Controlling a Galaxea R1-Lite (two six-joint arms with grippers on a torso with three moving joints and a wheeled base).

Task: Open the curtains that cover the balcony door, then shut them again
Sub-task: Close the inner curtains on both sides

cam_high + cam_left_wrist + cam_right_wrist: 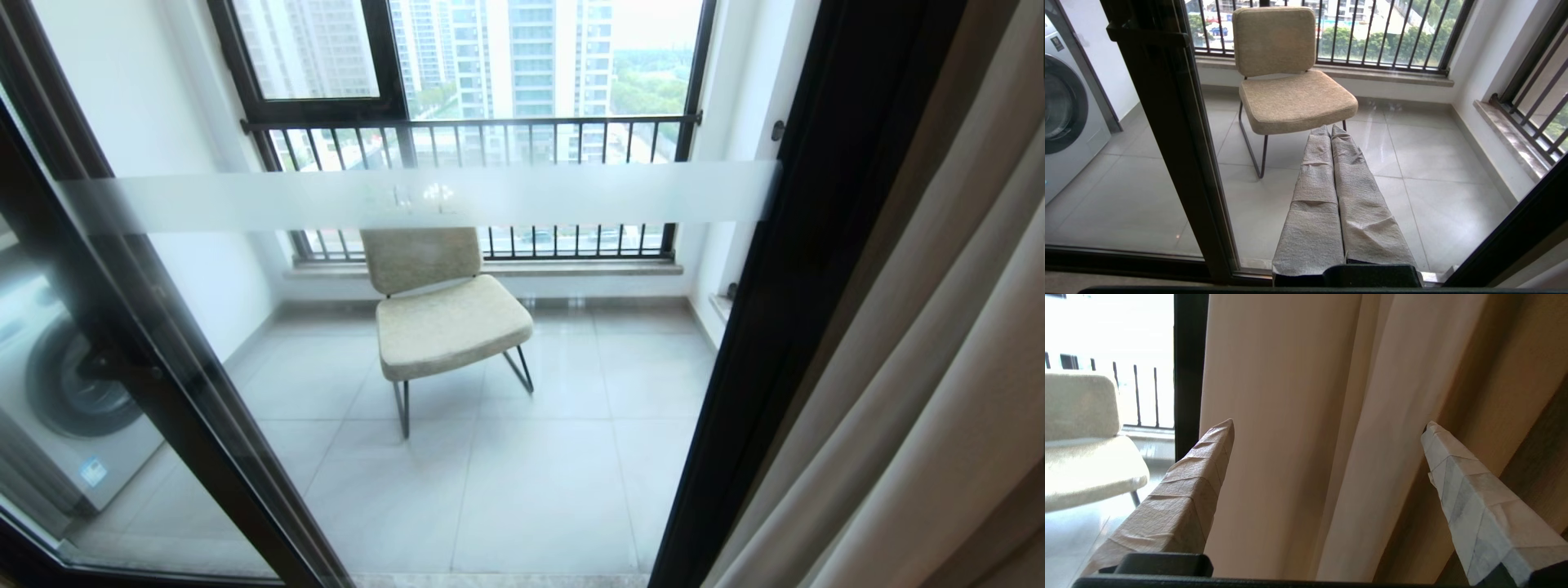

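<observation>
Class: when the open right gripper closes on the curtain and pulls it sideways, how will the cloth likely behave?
The curtain will probably bunch between the right gripper's spread fingers, given its deep soft folds. Thick cloth suggests some drag.

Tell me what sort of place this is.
Probably a high-rise flat, at its enclosed balcony: a black-framed glass balcony door with beige-grey curtains drawn aside, a beige padded chair and a front-loading washing machine beyond.

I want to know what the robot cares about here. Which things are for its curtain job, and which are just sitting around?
For the job:
- curtains, bunched at the right of the glass
- balcony door, now uncovered
- right gripper, open, facing the curtain folds

Just sitting around:
- chair on the balcony
- washing machine at the left
- window railing
- left gripper, shut, idle
</observation>
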